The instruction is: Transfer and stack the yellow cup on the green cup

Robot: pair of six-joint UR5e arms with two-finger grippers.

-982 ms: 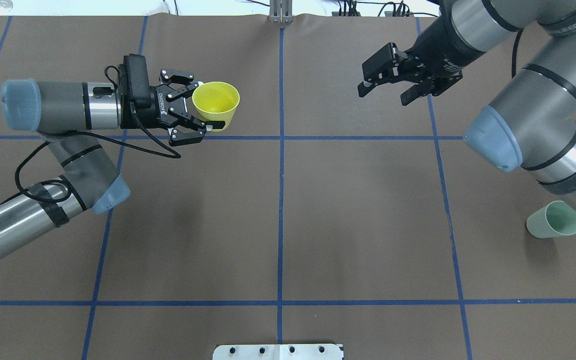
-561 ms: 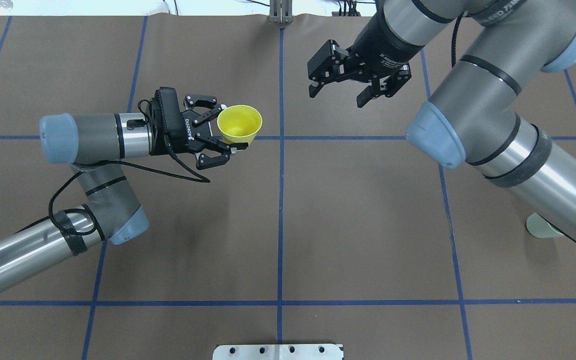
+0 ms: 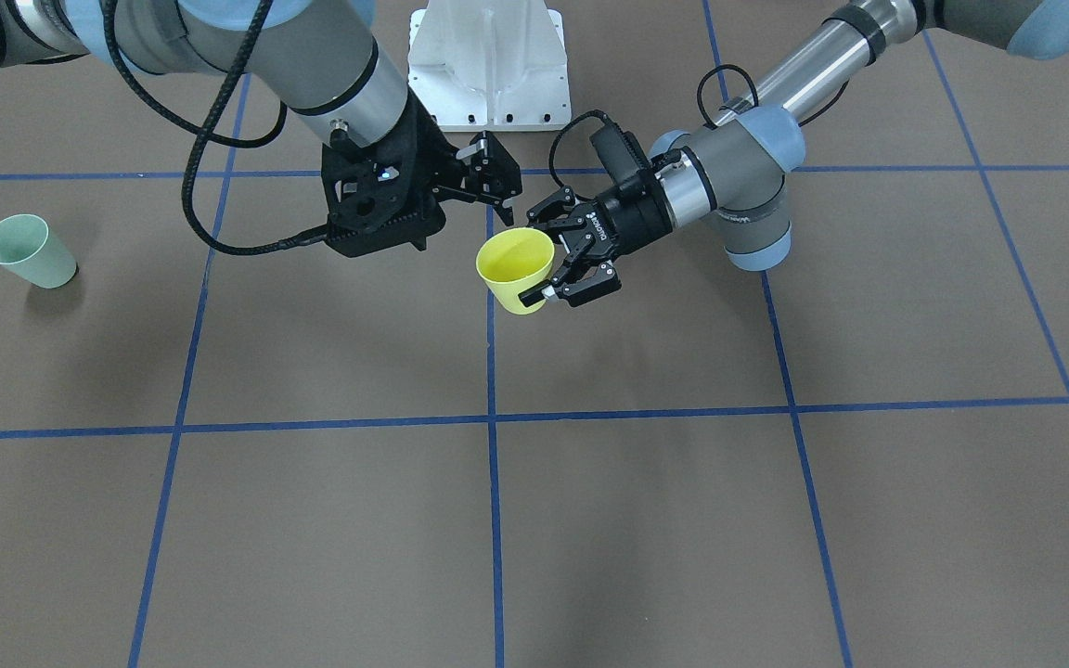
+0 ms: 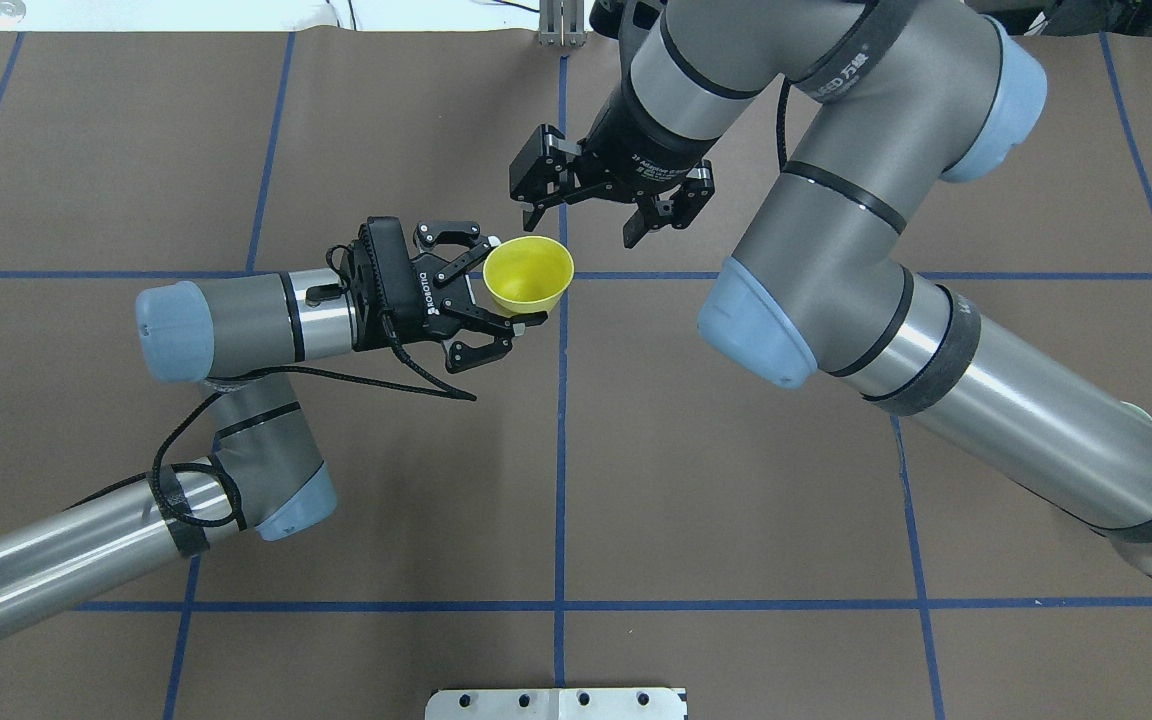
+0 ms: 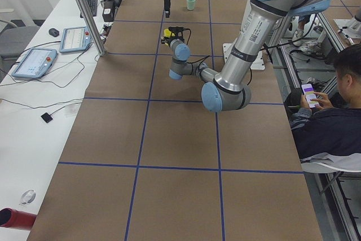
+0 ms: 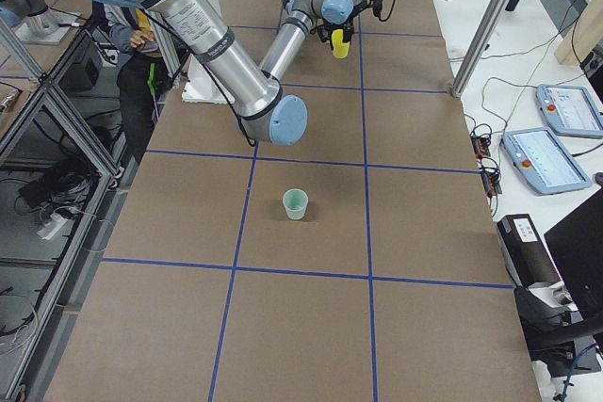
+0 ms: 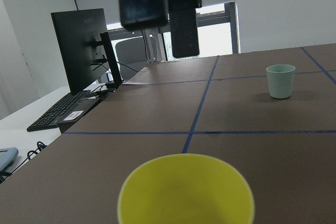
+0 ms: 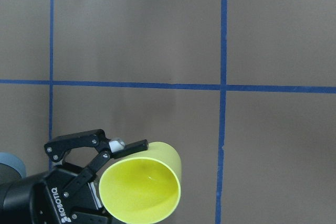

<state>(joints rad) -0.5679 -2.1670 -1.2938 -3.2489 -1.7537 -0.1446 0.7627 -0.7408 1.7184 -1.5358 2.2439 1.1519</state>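
Yellow cup (image 4: pixel 528 272): upright and off the table (image 4: pixel 736 480), in the grip of the left gripper (image 4: pixel 516 282). I place it just left of the centre tape line (image 4: pixel 560 450), at the far cross line.
Right gripper (image 4: pixel 581 225): just beyond the cup on the side away from the robot, over the centre line and not touching the cup.
Green cup (image 3: pixel 29 250): standing on the table on the robot's right, well apart from both grippers. My overhead view hides it under the right arm.
Base plate (image 3: pixel 488 65): at the robot's edge, on the centre line.
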